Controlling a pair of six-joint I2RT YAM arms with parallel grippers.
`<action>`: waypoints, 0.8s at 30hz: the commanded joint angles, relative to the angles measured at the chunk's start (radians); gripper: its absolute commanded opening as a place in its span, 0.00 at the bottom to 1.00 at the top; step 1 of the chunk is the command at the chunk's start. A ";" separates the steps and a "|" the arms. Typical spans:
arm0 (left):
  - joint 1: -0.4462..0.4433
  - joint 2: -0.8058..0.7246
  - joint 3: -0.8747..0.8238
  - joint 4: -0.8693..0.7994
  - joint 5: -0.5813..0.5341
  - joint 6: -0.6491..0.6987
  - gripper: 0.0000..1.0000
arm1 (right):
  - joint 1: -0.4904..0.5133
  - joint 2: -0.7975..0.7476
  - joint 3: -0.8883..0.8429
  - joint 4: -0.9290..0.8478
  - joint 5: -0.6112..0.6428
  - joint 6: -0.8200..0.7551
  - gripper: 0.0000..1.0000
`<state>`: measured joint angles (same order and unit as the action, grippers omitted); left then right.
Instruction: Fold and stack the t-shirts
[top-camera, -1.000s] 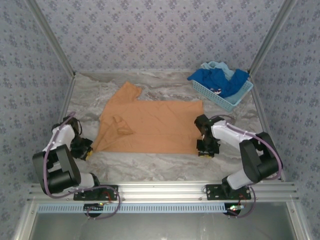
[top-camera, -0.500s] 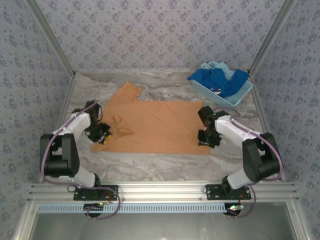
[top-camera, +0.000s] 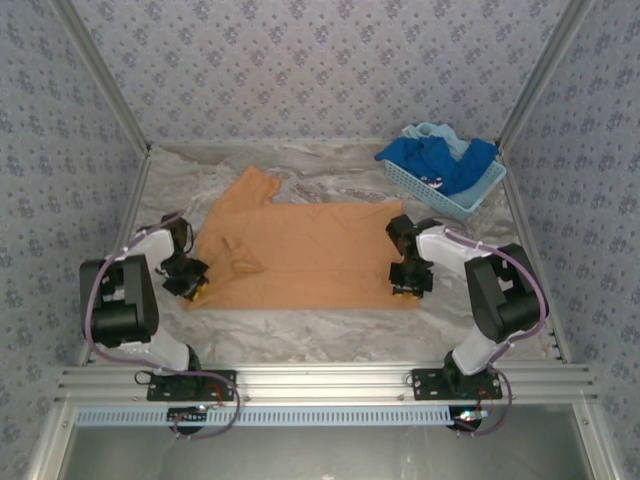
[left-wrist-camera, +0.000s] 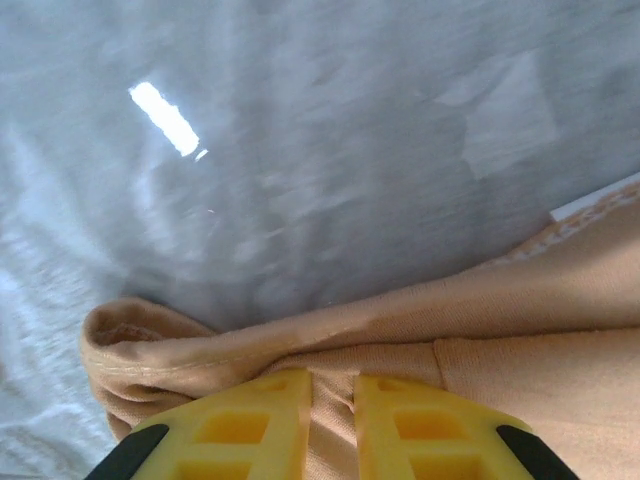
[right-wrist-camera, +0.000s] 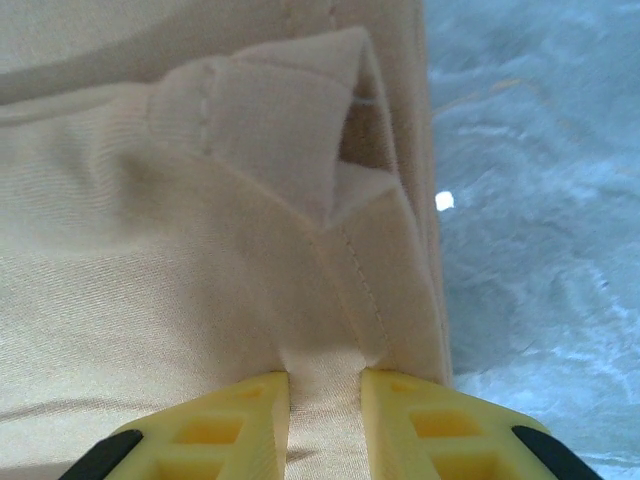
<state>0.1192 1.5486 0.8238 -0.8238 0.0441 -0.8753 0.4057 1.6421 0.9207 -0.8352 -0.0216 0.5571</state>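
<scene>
An orange-tan t-shirt lies spread on the marble table, one sleeve pointing to the far left. My left gripper is part open over a bunched fold at its near left corner; yellow fingers stand apart over the orange-tan cloth. At the shirt's near right corner, my right gripper is part open over the hem, with cloth visible between its yellow fingers. A royal blue t-shirt and a pale aqua one sit heaped in the basket.
The light blue perforated basket stands at the back right, close to the right arm. Patterned walls and metal frame posts close in the table on three sides. Bare marble lies between the shirt and the near rail.
The left gripper moved slightly right and away at the shirt's near left corner. The right gripper moved slightly away along the right hem, still part open.
</scene>
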 joint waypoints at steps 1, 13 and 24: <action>0.059 -0.068 -0.116 -0.053 -0.027 -0.021 0.21 | 0.048 -0.017 -0.035 -0.047 -0.005 -0.005 0.28; -0.074 -0.182 0.070 -0.042 0.089 -0.016 0.40 | 0.074 -0.159 0.025 0.028 -0.115 -0.027 0.37; -0.208 -0.079 0.041 0.069 0.184 -0.194 0.40 | 0.039 -0.187 0.063 0.119 -0.264 0.039 0.40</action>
<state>-0.0856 1.4342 0.8650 -0.7597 0.2062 -1.0367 0.4526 1.4643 0.9565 -0.7181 -0.2390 0.5694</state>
